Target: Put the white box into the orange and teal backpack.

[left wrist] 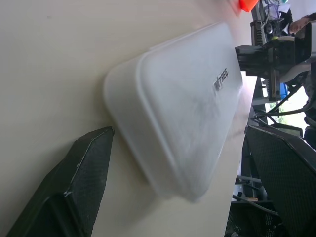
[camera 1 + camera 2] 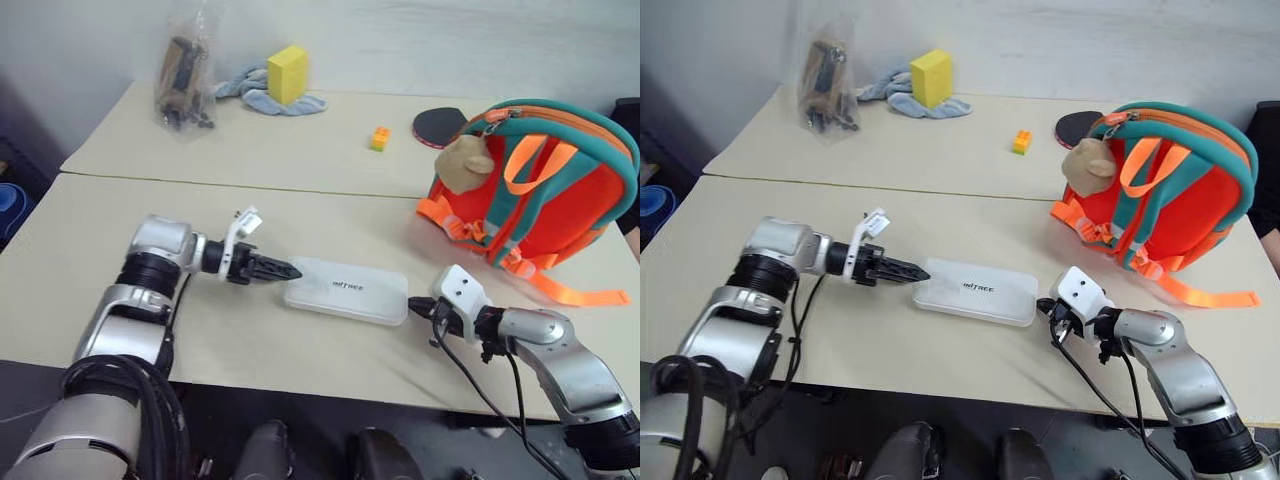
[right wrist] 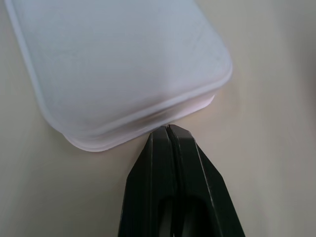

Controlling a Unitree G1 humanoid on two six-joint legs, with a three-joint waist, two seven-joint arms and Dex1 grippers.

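The left pincer (image 2: 283, 270) is seen nearest, low over the worktop (image 2: 120, 230), pointed at the left end of the white box (image 2: 347, 290). In the left wrist view its fingers (image 1: 74, 182) stand wide apart, one on each side of that end, and nothing is gripped yet. The white box lies flat on the worktop between the two arms, lettering up. At its right end the right pincer (image 3: 169, 129) is pressed shut, tips touching the box's short edge, holding nothing.

The step in hand is judged to be securing the box. The left fingers should be slid further along the box before being closed, so that the end is seated well between them; the shut right pincer can be kept as a stop so the smooth case is not pushed away.

Further right, the orange and teal backpack (image 2: 560, 190) stands upright, well apart from the box; its opening cannot be made out.
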